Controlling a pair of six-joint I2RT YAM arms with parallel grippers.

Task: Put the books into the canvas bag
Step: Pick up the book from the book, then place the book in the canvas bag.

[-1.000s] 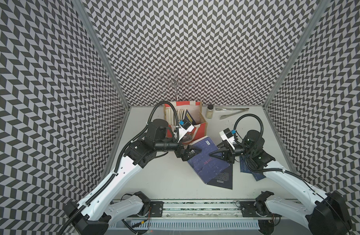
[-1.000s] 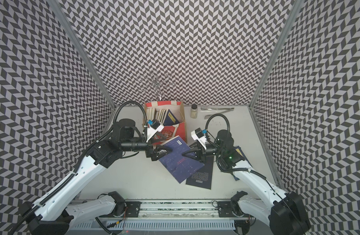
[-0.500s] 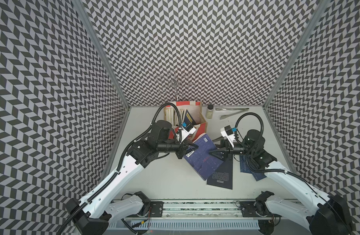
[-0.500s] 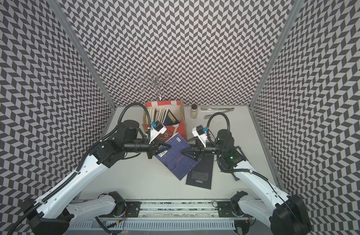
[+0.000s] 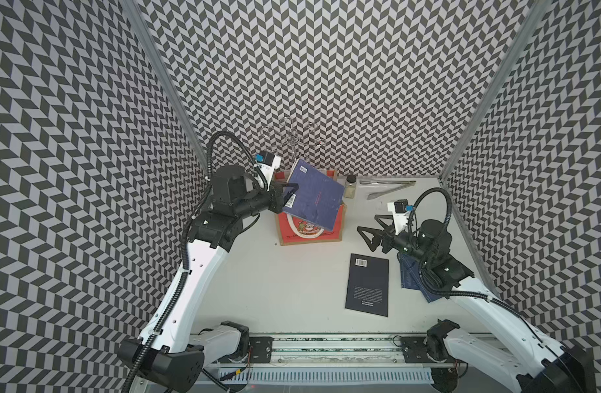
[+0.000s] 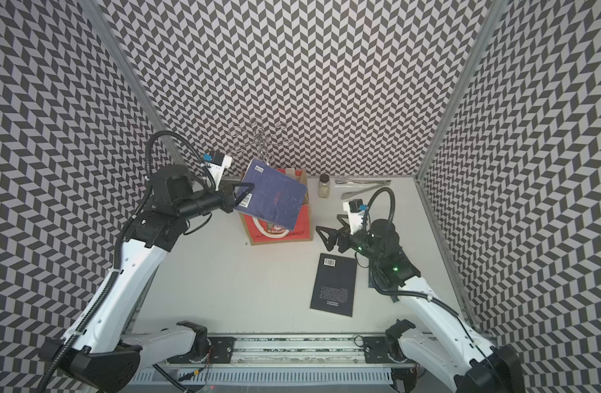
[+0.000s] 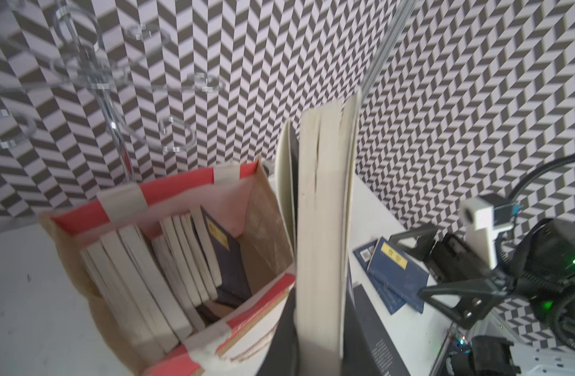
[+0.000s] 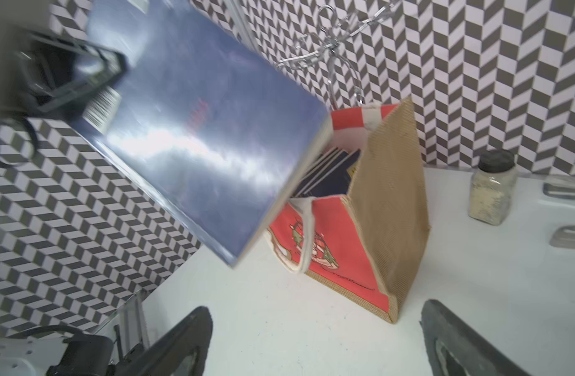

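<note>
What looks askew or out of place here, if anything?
The blue book in the left gripper hangs tilted over the canvas bag, gripped near one edge, its cover gaping open. Nothing looks spilled or damaged.

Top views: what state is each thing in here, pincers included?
left pincer, shut on the blue book
blue book, held in the air, tilted, over the canvas bag
canvas bag, upright, open, books standing inside
right pincer, open, empty
black book, flat on the table, barcode side up
navy books, flat on the table, partly under the right arm
jar, upright, lid on
tongs, lying on the table
</note>
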